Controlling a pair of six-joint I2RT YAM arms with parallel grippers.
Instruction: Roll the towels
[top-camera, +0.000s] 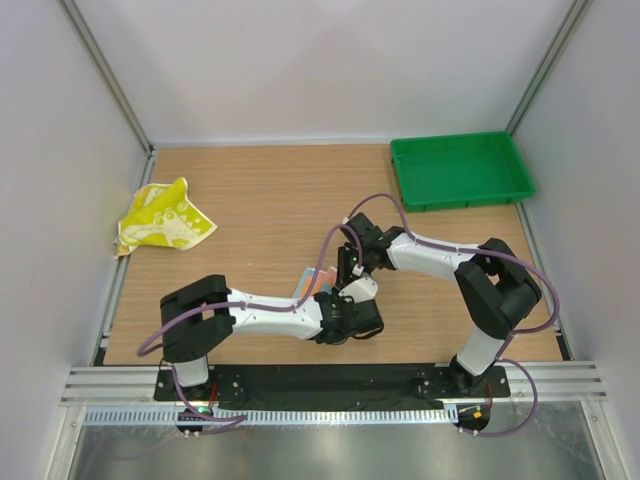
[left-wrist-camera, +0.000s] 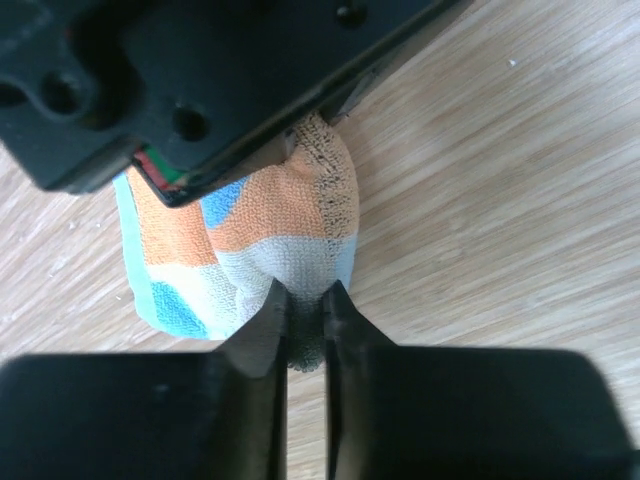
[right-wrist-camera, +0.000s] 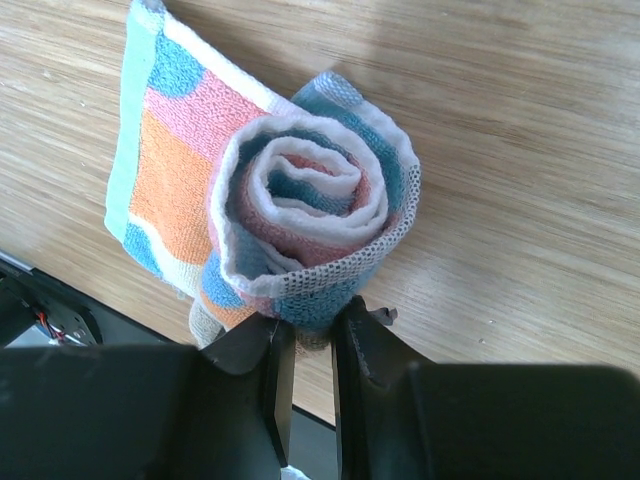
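Looks like a robotics lab test cell rather than any home, shop or kitchen. Boxed in on three sides by plain white panels (top-camera: 320, 70), framed by bare aluminium posts (top-camera: 107, 72) at the corners. Floored with a wood-grain tabletop (top-camera: 260, 200). Fitted with a left arm (top-camera: 270, 315) and a right arm (top-camera: 440, 255), both bolted to a black base plate (top-camera: 330, 382) on slotted aluminium rails (top-camera: 560, 385). Strung with loose purple cables (top-camera: 383, 196). Edged by a white slotted cable duct (top-camera: 330, 415) and a sheet of bare metal (top-camera: 330, 452) in front.
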